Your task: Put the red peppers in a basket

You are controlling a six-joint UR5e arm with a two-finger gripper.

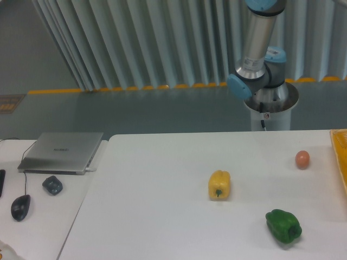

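Observation:
No red pepper shows on the table; it is hidden or out of view. The basket (340, 157) is a yellow-orange container of which only the left rim shows at the right edge of the frame. Only the arm's base and lower joints (259, 76) show behind the table at the top right. The gripper is out of frame.
A yellow pepper (219, 184) lies mid-table and a green pepper (283, 226) lies at the front right. A small round orange-pink fruit (302, 159) sits near the basket. On the left side table are a closed laptop (62, 151), a mouse (20, 207) and a small dark object (52, 185).

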